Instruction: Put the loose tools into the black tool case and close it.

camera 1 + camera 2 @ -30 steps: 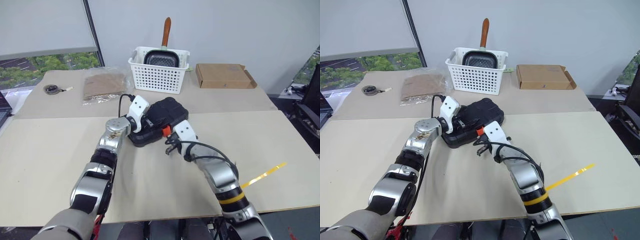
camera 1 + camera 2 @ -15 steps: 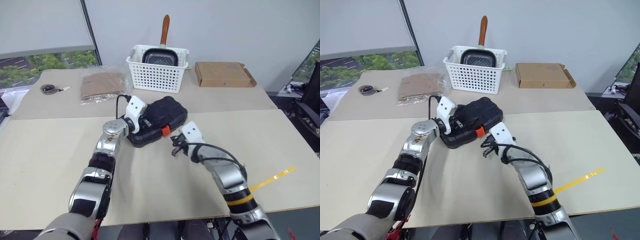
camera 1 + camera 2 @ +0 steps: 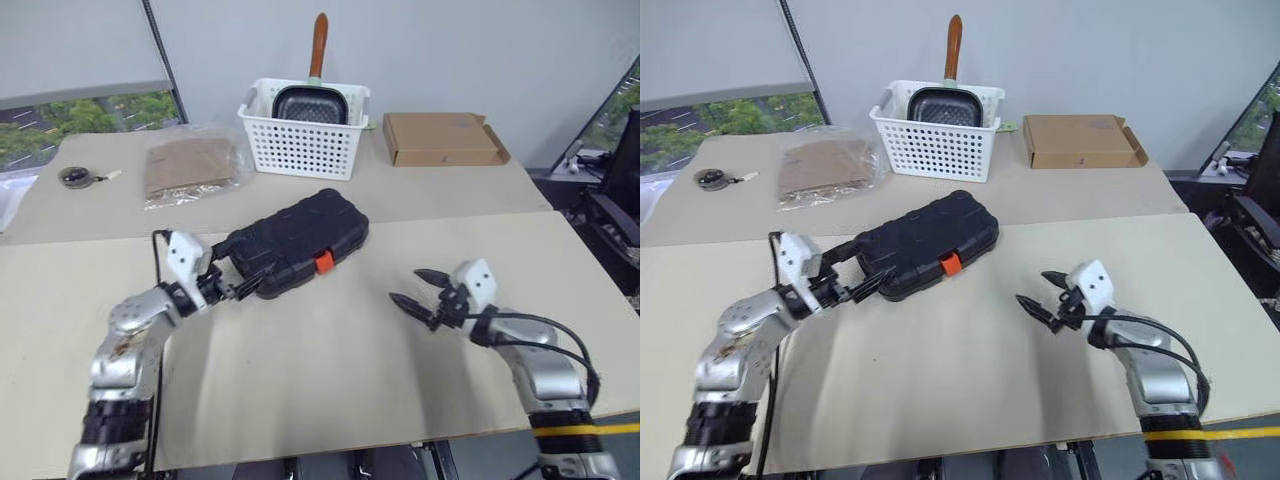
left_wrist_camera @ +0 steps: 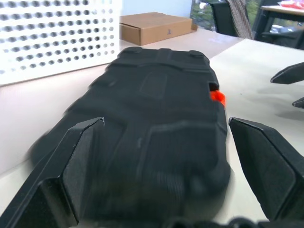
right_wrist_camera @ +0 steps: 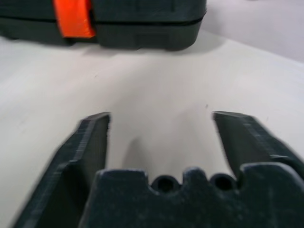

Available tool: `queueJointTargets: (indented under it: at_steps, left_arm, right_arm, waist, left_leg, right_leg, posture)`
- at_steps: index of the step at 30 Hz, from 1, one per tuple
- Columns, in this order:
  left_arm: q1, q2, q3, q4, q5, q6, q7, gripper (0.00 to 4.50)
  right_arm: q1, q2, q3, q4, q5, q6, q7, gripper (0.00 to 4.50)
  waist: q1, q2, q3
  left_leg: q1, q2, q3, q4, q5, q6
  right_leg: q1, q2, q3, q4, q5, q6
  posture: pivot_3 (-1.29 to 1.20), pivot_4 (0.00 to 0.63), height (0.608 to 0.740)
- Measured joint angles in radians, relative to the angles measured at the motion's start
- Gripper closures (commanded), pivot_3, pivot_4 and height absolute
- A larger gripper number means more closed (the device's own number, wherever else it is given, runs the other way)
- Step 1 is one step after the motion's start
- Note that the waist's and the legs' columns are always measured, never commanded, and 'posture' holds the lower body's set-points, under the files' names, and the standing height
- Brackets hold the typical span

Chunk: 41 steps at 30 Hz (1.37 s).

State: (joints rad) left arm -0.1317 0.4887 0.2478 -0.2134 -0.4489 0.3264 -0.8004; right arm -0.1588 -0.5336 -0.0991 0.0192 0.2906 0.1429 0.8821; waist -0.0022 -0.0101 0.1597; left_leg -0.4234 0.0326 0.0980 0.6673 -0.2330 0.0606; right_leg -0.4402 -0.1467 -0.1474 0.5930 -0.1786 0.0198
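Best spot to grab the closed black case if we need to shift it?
Take the black case across its thin edge at the short end nearest the left tool, coming in level from that side. It lies flat and shut; the top is too broad to span.

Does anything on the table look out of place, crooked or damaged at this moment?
Nothing looks damaged or spilled. The black tool case is shut with its orange latch down, but it lies at an angle to the table edge. One oddity: a square pan stands in the white perforated basket, its brown handle sticking up.
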Motion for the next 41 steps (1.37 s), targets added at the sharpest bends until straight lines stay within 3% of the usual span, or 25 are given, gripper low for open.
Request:
queueJointTargets:
  at_steps: [5, 11, 29, 31, 32, 33, 41]
  left_arm:
    - [0.247, 0.022, 0.099, -0.089, -0.025, 0.021, 0.038, 0.0]
    - [0.415, -0.012, 0.081, -0.115, 0.01, -0.024, 0.065, 0.0]
    - [0.447, -0.031, 0.053, -0.116, 0.05, -0.081, 0.122, 0.0]
    - [0.447, -0.031, 0.05, -0.116, 0.05, -0.082, 0.122, 0.0]
    - [0.447, -0.031, 0.049, -0.119, 0.05, -0.082, 0.123, 0.0]
    - [0.448, -0.031, 0.049, -0.122, 0.05, -0.082, 0.123, 0.0]
    - [0.473, -0.031, 0.05, -0.125, 0.05, -0.082, 0.127, 0.0]
  right_arm:
    - [0.066, -0.064, -0.071, 0.046, 0.05, -0.068, 0.115, 0.02]
    - [0.059, -0.073, -0.091, 0.119, 0.081, -0.123, 0.158, 0.02]
    - [-0.002, -0.07, -0.064, 0.218, 0.05, -0.181, 0.153, 0.02]
    - [-0.003, -0.07, -0.06, 0.225, 0.043, -0.183, 0.153, 0.02]
    - [-0.002, -0.07, -0.059, 0.227, 0.042, -0.183, 0.153, 0.02]
    - [-0.004, -0.07, -0.059, 0.227, 0.042, -0.183, 0.15, 0.02]
    - [0.001, -0.073, -0.058, 0.229, 0.026, -0.184, 0.142, 0.02]
  waist:
    - [0.014, 0.0, 0.001]
    - [0.02, 0.0, 0.001]
    - [0.018, 0.0, 0.001]
    - [0.013, 0.002, 0.001]
    - [0.003, 0.003, 0.002]
    - [0.003, 0.004, 0.003]
    - [0.025, 0.005, 0.003]
  left_leg:
    - [0.001, 0.0, 0.0, 0.001, -0.005, -0.008]
    - [0.002, 0.001, -0.001, 0.002, -0.005, -0.01]
    - [0.002, 0.001, 0.001, 0.005, -0.005, -0.009]
    - [0.001, -0.005, -0.016, 0.005, -0.005, -0.009]
    - [0.002, -0.016, -0.032, 0.004, -0.002, -0.007]
    - [0.004, -0.015, -0.031, 0.005, -0.001, -0.008]
    - [0.002, -0.016, -0.03, 0.01, -0.002, -0.007]
  right_leg:
    - [0.0, -0.001, 0.0, 0.0, -0.001, -0.001]
    - [0.0, -0.001, -0.001, 0.001, -0.006, -0.009]
    - [0.002, 0.0, -0.001, 0.003, -0.002, -0.003]
    - [0.014, -0.007, -0.016, 0.002, -0.002, -0.002]
    - [0.022, -0.019, -0.034, 0.005, -0.007, 0.006]
    - [0.015, -0.016, -0.029, 0.007, -0.008, 0.007]
    - [0.015, -0.017, -0.024, 0.007, -0.008, 0.007]
  posture:
    - [0.0, 0.15, 0.7]
    - [0.0, 0.15, 0.7]
    - [0.0, 0.15, 0.7]
    - [0.0, 0.15, 0.7]
    - [0.0, 0.15, 0.7]
    - [0.0, 0.15, 0.7]
    - [0.0, 0.15, 0.7]
